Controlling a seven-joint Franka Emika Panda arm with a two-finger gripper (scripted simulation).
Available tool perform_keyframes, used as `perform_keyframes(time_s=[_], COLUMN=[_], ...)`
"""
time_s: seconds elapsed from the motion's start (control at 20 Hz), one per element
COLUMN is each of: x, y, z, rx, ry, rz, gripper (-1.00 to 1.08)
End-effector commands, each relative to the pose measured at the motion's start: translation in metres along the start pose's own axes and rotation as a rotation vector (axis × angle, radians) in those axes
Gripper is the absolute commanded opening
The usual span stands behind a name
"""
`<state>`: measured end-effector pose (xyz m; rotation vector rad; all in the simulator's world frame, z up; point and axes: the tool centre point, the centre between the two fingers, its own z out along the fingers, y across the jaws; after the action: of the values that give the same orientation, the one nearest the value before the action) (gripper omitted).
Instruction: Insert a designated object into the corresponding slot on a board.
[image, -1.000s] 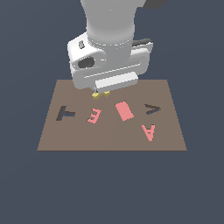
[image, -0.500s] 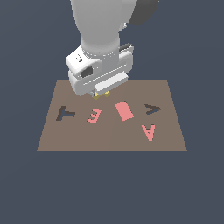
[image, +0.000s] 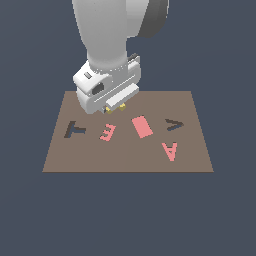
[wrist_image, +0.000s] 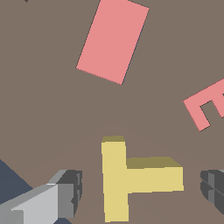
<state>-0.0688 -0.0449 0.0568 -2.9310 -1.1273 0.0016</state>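
Gripper (wrist_image: 140, 186) spread wide, clasping nothing, fingers (wrist_image: 70, 192) straddling the yellow T piece (wrist_image: 131, 177), likely lined up for a grasp. Piece flat on the brown board (image: 125, 157), between the pads, touching neither. Beyond, pink E (image: 107, 132), pink rectangle (image: 142, 126); dark T slot (image: 75, 129) well apart.

My pincer (image: 115, 108): low over board (image: 125, 157), yellow bits below.
Slot (image: 75, 129): T recess, exterior view's left.
Pink E (image: 107, 132): beside pink rectangle (image: 142, 126).
Pink A (image: 170, 150): near dark V recess (image: 174, 124).
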Motion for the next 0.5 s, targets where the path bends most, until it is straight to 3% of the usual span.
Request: perform_keyframes(time_s=[0.0, 0.45], x=[-0.0029, -0.0050], y=[0.0013, 0.0033], z=[0.0037, 0.0068], rx=[-0.001, -0.002], ry=[0.001, 0.000], rz=[-0.026, -0.044], gripper=[1.00, 1.00])
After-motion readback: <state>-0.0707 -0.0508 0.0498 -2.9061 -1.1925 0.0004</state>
